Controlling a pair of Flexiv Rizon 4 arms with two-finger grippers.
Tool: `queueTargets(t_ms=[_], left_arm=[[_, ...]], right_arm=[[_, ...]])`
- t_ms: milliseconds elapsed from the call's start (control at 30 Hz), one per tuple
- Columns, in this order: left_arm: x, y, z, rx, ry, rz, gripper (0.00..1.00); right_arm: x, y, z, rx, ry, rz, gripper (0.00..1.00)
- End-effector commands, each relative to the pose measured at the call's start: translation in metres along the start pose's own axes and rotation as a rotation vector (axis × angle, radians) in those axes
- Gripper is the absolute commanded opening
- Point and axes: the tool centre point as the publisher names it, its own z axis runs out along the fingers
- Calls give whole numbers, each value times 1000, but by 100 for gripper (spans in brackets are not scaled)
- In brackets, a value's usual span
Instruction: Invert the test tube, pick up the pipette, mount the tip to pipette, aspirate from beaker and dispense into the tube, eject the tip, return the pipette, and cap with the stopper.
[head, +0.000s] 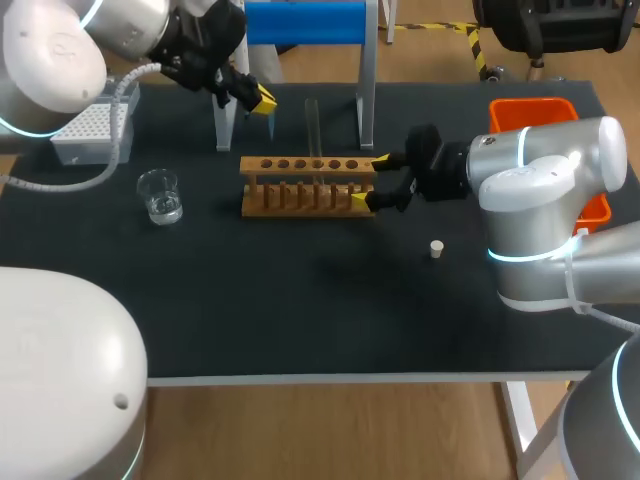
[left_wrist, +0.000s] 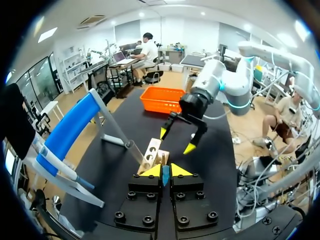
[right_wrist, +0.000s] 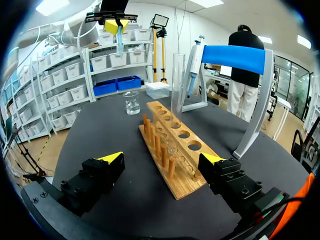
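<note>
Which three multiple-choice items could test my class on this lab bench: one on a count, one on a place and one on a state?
1. How many test tubes stand in the wooden rack?
A. one
B. three
C. six

2. Where is the stopper?
A. in the tube's mouth
B. on the table, apart from the rack
C. on top of the rack

3. What state is the right tool in?
A. shut on the tube
B. open, with a finger on either side of the rack's end
C. shut on the stopper

Answers:
1 A: a single tube stands upright in the rack.
2 B: the stopper sits alone on the dark tabletop.
3 B: the right wrist view shows a gap between the rack and the left finger.
</note>
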Motion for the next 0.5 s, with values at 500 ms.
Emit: queueTargets(t_ms=[500], left_arm=[[0, 0, -2, -4, 2, -1, 0]], right_arm=[[-4, 11, -22, -39, -16, 23, 100]])
